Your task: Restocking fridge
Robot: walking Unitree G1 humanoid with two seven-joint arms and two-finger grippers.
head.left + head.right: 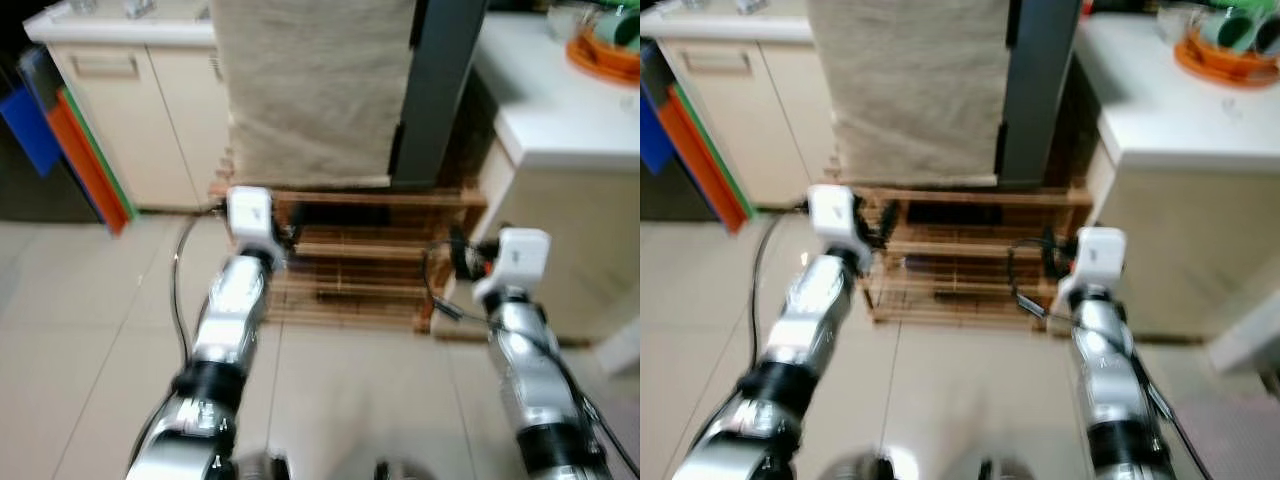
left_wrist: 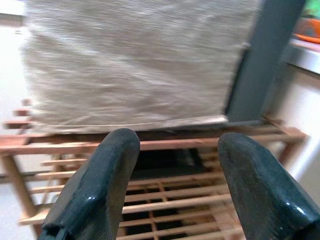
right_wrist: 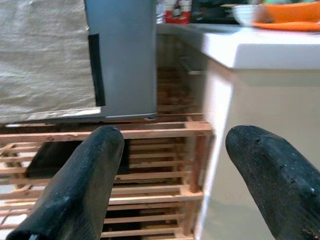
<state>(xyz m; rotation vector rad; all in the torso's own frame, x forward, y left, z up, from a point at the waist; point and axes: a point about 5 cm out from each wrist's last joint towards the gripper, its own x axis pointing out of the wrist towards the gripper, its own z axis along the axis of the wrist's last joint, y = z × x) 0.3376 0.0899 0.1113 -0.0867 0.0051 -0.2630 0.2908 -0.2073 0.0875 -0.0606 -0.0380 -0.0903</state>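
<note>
Robot's standing w/ both arms out front, low, facing a small grey fridge (image 1: 440, 90) that sits on a slatted wooden rack (image 1: 350, 270). A beige cloth (image 1: 310, 90) hangs over the fridge's left part, down to the rack top. Left gripper (image 2: 175, 165) is spread wide w/ nothing btwn the fingers, aimed at the cloth's lower edge. Right gripper (image 3: 172, 172) is also wide apart & empty, aimed at the fridge's bottom corner, near the white counter (image 1: 560, 120). An orange tray (image 1: 605, 55) sits on that counter, far end.

Looks like the approach step: neither gripper touches anything yet, fridge door is shut, no stock in hand. Next move prob. needs the cloth lifted clear or the door edge found & pulled; handle isn't visible, so can't tell which side opens.
</note>
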